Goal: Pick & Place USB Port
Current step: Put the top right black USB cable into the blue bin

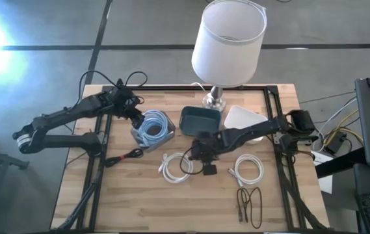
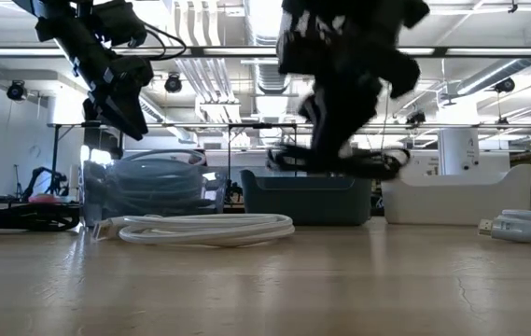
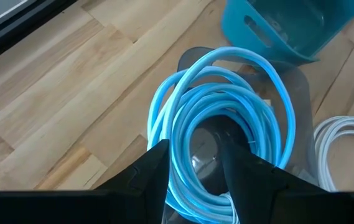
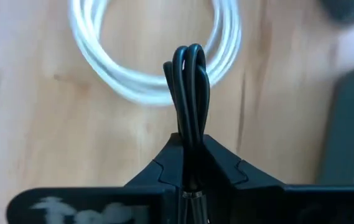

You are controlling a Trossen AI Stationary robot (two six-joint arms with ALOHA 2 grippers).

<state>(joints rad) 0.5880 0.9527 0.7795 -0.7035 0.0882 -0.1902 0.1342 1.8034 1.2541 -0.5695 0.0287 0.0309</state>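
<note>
Carry step. My right gripper is clamped tight on the black USB cable, lifted off the table above the white coil. Next: swing to the dark bin (likely drop spot), then release. Left gripper part open over the blue cable, holding nothing.

We see bare wood along the near left of the wooden table. Farther back the way is crowded: the clear bin of coiled blue cable, the dark teal tub, the white-shaded lamp and the white tray. Coiled white cables and a black looped cable lie near centre and right.
</note>
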